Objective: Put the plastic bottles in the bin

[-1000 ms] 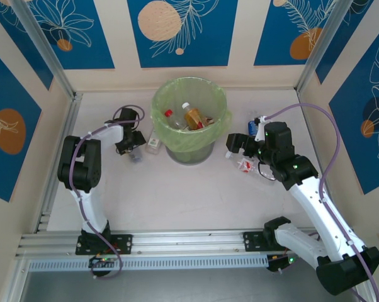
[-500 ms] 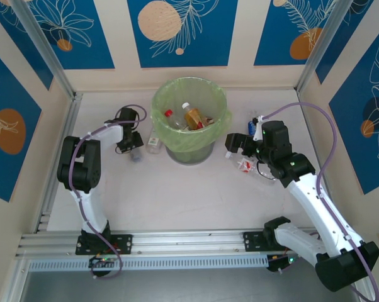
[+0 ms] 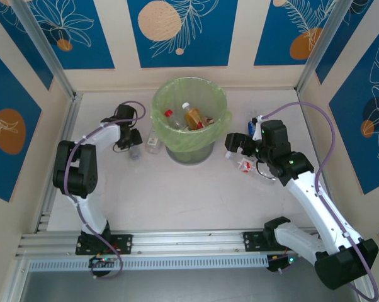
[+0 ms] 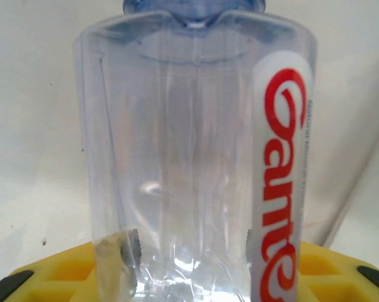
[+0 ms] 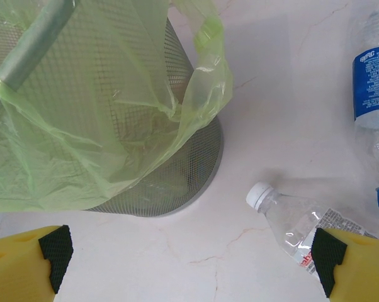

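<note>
Left claw (image 3: 133, 145) sits low just left of the bin (image 3: 158, 108), which stands at the table's (image 3: 177, 195) far middle. A clear red-lettered bottle (image 4: 196, 157) sits between its fingers; I can't tell if they clamp it.

Right claw (image 5: 189, 258) is released, spread wide right of the bin. A white-capped bottle (image 5: 293, 226) lies at one fingertip, with a blue-labelled bottle (image 5: 372, 88) beyond. An amber bottle (image 3: 193, 117) is inside the bin.

Bin (image 3: 191, 150) centre back, bottles (image 3: 192, 116) inside it, also left and right
</note>
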Robot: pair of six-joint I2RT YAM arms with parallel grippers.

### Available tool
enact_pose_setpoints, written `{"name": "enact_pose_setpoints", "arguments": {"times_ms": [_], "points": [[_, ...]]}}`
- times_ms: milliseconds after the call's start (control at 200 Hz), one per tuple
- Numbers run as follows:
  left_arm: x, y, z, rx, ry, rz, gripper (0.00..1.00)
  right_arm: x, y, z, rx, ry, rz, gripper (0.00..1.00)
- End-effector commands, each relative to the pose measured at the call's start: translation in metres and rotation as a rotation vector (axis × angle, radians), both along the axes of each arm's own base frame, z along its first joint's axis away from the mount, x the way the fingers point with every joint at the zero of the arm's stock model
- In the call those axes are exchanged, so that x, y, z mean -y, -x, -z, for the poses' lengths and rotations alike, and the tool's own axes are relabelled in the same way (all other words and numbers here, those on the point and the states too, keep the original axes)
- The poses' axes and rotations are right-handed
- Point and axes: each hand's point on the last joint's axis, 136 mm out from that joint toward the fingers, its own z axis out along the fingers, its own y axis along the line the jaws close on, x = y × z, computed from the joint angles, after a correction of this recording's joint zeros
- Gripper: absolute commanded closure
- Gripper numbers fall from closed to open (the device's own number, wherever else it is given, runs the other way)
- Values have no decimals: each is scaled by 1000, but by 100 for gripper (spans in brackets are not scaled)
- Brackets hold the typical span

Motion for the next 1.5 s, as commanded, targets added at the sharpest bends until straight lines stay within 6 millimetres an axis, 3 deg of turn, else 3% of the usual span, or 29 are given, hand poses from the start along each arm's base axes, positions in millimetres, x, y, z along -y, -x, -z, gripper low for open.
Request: {"name": "enact_pose_setpoints", "arguments": {"times_ms": [0, 600, 840, 980, 1165, 1295, 1495], "points": [[1, -1, -27, 42, 24, 19, 57, 4, 1, 6, -21, 5, 23, 0], [23, 1, -120, 223, 168, 80, 57, 6, -1, 10, -23, 13, 34, 0], [59, -2, -188, 362, 395, 163, 57, 5, -2, 11, -25, 5, 32, 0], [57, -4, -228, 462, 408, 158, 57, 5, -1, 11, -28, 3, 33, 0], [42, -5, -280, 665, 384, 101, 57, 6, -1, 9, -22, 2, 37, 0], [49, -4, -307, 736, 442, 131, 57, 6, -1, 9, -25, -5, 41, 0], [80, -6, -339, 786, 555, 263, 56, 5, -1, 8, -27, -12, 43, 0]]}}
